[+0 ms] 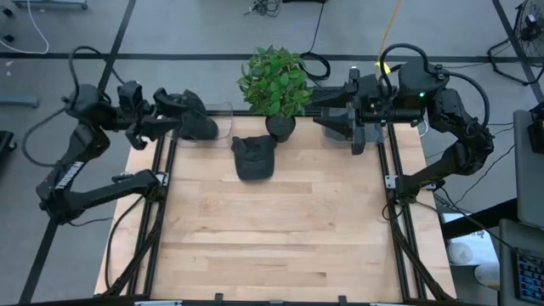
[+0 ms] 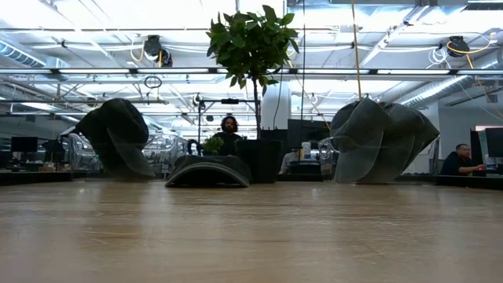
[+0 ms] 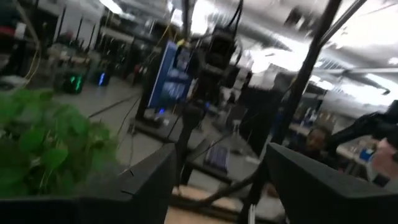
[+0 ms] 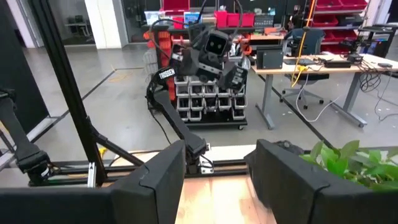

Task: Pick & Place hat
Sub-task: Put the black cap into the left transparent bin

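Note:
A dark cap (image 1: 254,157) lies flat on the wooden table near its far edge, in front of a potted plant (image 1: 274,83); in the low view the cap (image 2: 207,170) rests on its brim and crown. My left gripper (image 1: 200,119) hovers at the far left corner, open and empty. My right gripper (image 1: 336,119) hovers at the far right corner, open and empty. Both sets of fingers show apart in the wrist views (image 3: 217,180) (image 4: 217,168).
The potted plant's dark pot (image 1: 280,127) stands just behind the cap, at the table's far edge. Black frame rails (image 1: 157,212) (image 1: 395,212) run along both sides of the table. People sit in the room beyond (image 2: 229,130) (image 2: 460,161).

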Robot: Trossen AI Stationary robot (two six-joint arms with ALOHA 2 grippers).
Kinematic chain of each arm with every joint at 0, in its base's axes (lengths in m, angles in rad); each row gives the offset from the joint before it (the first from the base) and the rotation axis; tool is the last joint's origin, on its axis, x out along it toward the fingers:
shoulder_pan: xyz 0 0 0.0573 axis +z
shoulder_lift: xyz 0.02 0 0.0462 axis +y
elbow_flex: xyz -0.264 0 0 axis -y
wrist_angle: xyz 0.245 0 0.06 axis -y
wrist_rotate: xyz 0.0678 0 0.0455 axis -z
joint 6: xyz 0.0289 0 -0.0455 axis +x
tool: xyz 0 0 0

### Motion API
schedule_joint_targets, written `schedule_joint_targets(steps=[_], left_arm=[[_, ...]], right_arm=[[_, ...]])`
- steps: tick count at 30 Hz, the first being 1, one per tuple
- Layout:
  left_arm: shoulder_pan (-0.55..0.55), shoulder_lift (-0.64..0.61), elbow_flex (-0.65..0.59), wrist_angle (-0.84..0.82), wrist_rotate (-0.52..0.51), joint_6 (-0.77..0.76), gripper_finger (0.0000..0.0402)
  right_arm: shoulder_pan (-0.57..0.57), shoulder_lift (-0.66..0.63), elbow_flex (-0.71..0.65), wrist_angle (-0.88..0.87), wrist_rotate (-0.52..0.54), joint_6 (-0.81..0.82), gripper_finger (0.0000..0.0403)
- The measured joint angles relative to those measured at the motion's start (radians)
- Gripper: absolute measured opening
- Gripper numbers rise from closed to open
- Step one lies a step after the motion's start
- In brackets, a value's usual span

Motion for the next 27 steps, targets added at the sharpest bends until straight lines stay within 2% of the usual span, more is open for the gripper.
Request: schedule_joint_targets(steps=[3, 13, 21, 27], left_arm=[[-0.069, 0.015, 0.060, -0.121, -0.077, 0.075, 0.0257], [-0.344, 0.093, 0.154, -0.119, -0.303, 0.054, 0.0257], [-0.560, 0.235, 0.206, -0.122, -0.477, 0.085, 0.0257], [-0.695, 0.341, 0.222, -0.123, -0.552, 0.124, 0.0257]], right_arm=[[0.000, 0.007, 0.000, 0.005, 0.000, 0.000, 0.0185], [0.000, 0.031, 0.000, 0.008, -0.002, 0.000, 0.0185], [0.000, 0.032, 0.000, 0.013, -0.002, 0.003, 0.0185], [0.000, 0.032, 0.000, 0.013, -0.002, 0.003, 0.0185]])
